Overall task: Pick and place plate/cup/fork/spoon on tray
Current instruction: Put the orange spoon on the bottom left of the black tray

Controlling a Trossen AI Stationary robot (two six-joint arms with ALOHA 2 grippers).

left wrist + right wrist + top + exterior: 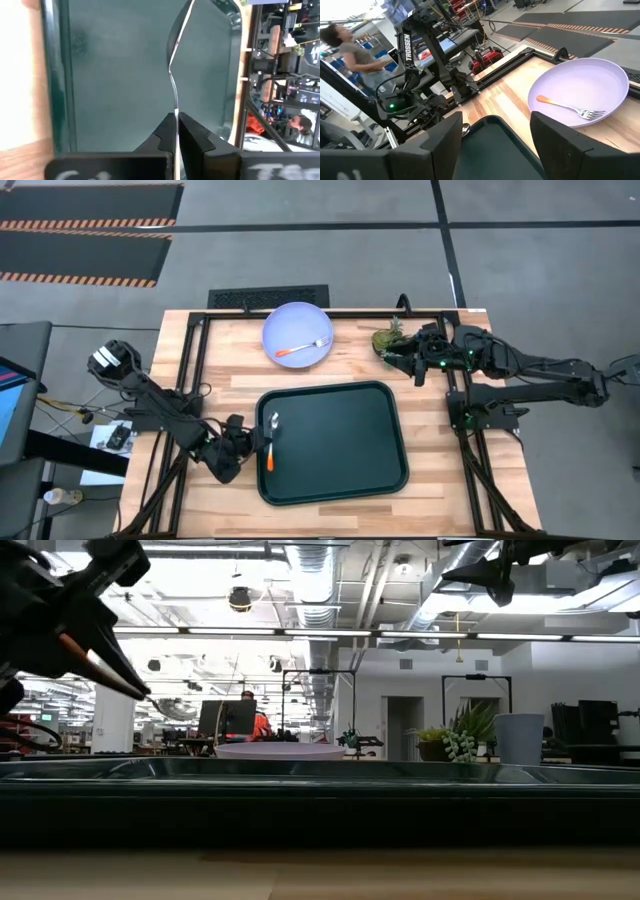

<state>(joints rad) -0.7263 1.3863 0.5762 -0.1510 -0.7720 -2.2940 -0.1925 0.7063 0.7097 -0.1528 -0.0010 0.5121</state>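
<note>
The dark green tray [335, 480] lies at the table's middle. My left gripper [262, 442] is over the tray's left part, shut on the orange-handled spoon [271, 442]; the spoon's bowl [181, 22] shows in the left wrist view. The lavender plate [298, 325] rests flat on the table beyond the tray, and the fork [303, 347] lies in it. My right gripper [402, 362] is open and empty at the far right, by a small plant [387, 339]. The cup [519, 738] shows only in the low view, standing at the right. My left gripper pinches the spoon's handle [176, 116] between its two fingers [162, 135], with the spoon edge-on. The metal shaft and bowl reach out past the fingertips. The gripper comes from the table's left. The spoon [110, 675] is tilted and lifted clear above the tray.
A black frame [200, 380] runs along the table's left, right and far sides. The small potted plant stands close to my right gripper. A person [355, 50] is in the room beyond the table's left side.
</note>
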